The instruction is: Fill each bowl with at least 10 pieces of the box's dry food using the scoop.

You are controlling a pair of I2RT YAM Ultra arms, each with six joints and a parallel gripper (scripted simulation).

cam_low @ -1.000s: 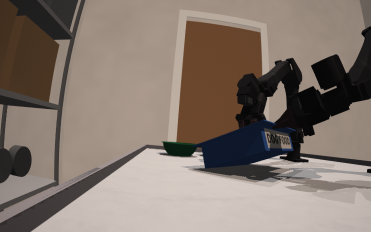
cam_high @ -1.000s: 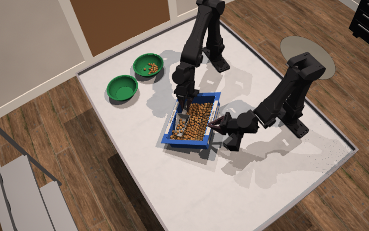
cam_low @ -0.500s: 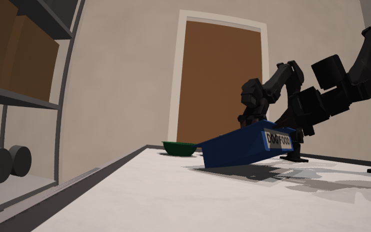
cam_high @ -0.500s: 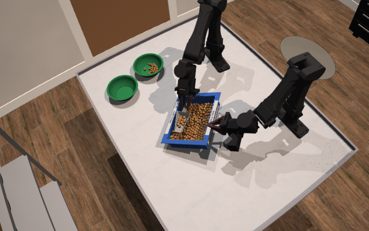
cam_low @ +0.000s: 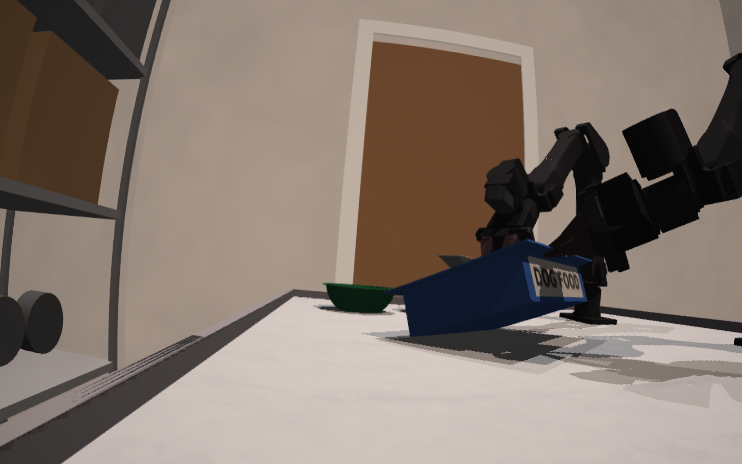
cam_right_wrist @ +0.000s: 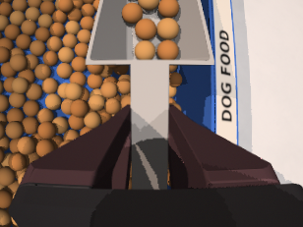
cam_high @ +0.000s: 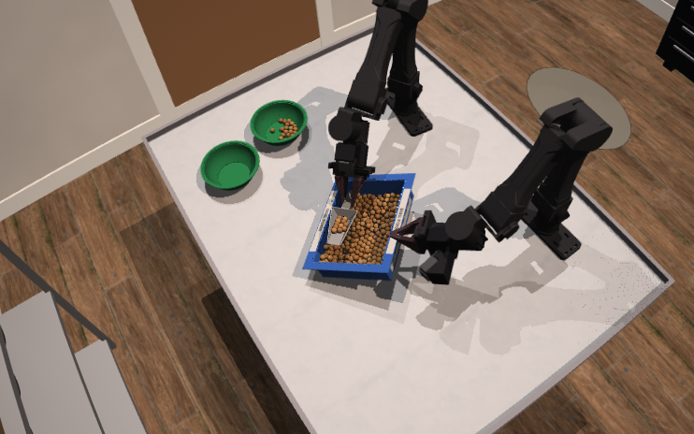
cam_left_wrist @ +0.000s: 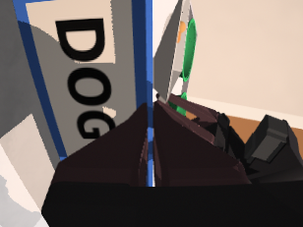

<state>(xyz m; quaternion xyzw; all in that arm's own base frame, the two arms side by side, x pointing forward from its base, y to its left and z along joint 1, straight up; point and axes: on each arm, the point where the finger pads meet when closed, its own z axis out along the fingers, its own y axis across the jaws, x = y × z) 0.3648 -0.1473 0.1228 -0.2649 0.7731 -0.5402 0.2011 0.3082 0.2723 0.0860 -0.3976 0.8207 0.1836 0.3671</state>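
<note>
The blue dog food box (cam_high: 353, 267) (cam_low: 465, 298) is tilted, its right side in the top view raised. My left gripper (cam_high: 393, 235) is shut on the rim of that side. My right gripper (cam_high: 350, 201) (cam_right_wrist: 150, 114) is shut on the handle of the scoop (cam_high: 335, 238) (cam_low: 453, 260) (cam_right_wrist: 109, 40). The scoop carries several pieces of food and is over the box near its low side, its tip above the rim in the exterior view. One green bowl (cam_high: 220, 165) looks empty. The other green bowl (cam_high: 263, 123) holds several brown pieces.
The bowls stand beyond the box's low side, near the corner of the table (cam_high: 255, 332). The right arm stands beside the filled bowl's side of the box. The left arm reaches in from the opposite side to the bowls.
</note>
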